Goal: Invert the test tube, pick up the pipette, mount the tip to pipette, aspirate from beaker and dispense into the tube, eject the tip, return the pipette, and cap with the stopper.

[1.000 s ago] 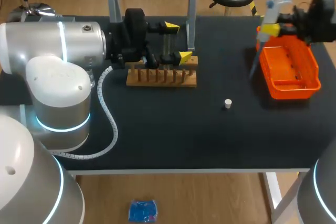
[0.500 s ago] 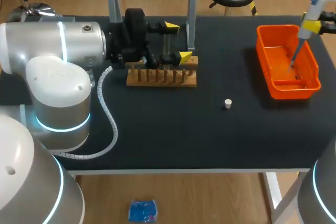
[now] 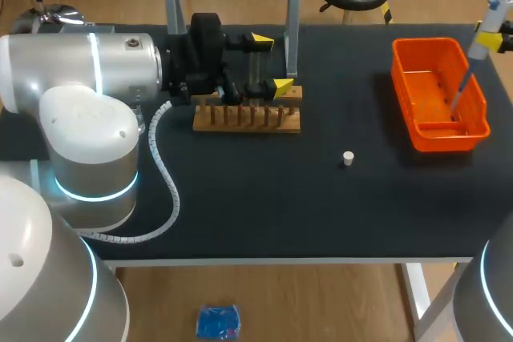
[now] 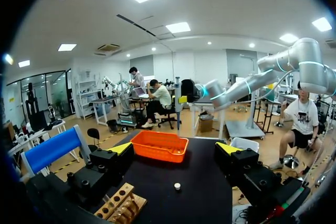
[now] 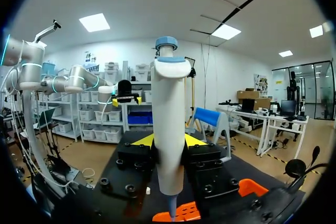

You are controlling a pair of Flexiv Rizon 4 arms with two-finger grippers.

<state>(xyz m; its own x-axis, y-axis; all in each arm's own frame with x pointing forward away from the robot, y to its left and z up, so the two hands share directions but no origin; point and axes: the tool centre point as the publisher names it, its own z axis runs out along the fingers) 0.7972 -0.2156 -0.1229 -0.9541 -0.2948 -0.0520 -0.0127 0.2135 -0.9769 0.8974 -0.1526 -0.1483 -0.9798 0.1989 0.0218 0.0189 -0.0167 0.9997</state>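
Head view: black table (image 3: pixel 240 190) bears rack (image 3: pixel 246 118), stopper (image 3: pixel 348 158), orange tray (image 3: pixel 403 110).

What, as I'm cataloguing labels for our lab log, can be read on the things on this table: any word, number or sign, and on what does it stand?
No text can be read here.
Pipette: its white body shows no print on the side seen.
Tray: plain orange, no label visible.
Rack: bare wood, no numbers by the holes.
Stopper: too small to tell any mark.
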